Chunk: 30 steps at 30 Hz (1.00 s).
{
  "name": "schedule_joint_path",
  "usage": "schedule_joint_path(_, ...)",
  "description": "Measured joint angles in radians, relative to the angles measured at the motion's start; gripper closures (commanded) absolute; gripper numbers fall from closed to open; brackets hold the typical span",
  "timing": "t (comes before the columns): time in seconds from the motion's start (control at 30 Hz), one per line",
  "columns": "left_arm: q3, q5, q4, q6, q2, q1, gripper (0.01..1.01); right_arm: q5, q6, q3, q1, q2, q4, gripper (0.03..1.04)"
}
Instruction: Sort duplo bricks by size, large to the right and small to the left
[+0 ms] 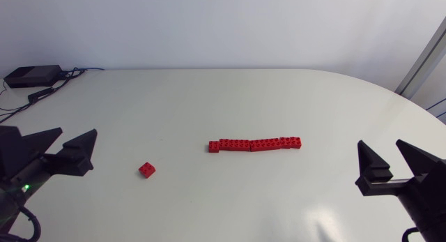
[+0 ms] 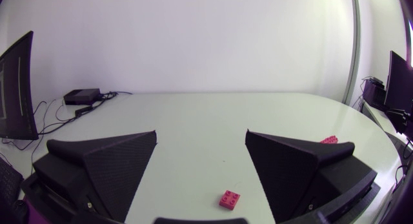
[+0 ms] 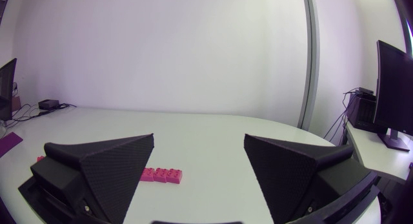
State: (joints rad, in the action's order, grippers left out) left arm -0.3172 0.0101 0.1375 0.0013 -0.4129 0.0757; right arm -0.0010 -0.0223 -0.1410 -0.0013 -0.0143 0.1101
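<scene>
A small red duplo brick point(image 1: 147, 169) lies alone left of the table's middle; in the left wrist view this small brick point(image 2: 230, 199) sits between and just ahead of my left fingers. A row of longer red bricks point(image 1: 255, 144) lies end to end near the middle, and part of that row point(image 3: 161, 175) shows ahead of my right gripper. My left gripper point(image 1: 68, 150) moves, open, above the left edge, well apart from the small brick. Open and empty, my right gripper point(image 1: 387, 164) moves above the right edge, away from the row.
A black box with cables point(image 1: 33, 76) sits at the table's far left corner, also seen as a black box point(image 2: 81, 95) in the left wrist view. The white tabletop point(image 1: 223, 102) stretches wide between the arms.
</scene>
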Motion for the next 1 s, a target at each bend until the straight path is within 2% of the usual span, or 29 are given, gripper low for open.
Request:
schedule_joint_path(0.43,-0.41,0.0,0.26,-0.002,-0.641,0.129,0.075,0.0,0.007,-0.162,0.016,-0.246,0.049,0.06)
schedule_joint_path(0.5,-0.479,0.0,0.314,0.032,-0.753,0.134,0.072,0.0,0.015,-0.183,0.016,-0.282,0.071,0.06)
schedule_joint_path(0.73,-0.553,0.0,0.356,0.127,-1.004,0.137,0.082,-0.023,0.041,-0.261,0.016,-0.401,0.156,0.06)
schedule_joint_path(0.83,-0.573,-0.008,0.362,0.154,-1.109,0.137,0.126,-0.031,0.062,-0.312,0.016,-0.472,0.211,0.06)
schedule_joint_path(1.0,-0.573,-0.067,0.369,0.22,-1.188,0.124,0.284,-0.055,0.078,-0.426,0.015,-0.594,0.363,0.06)
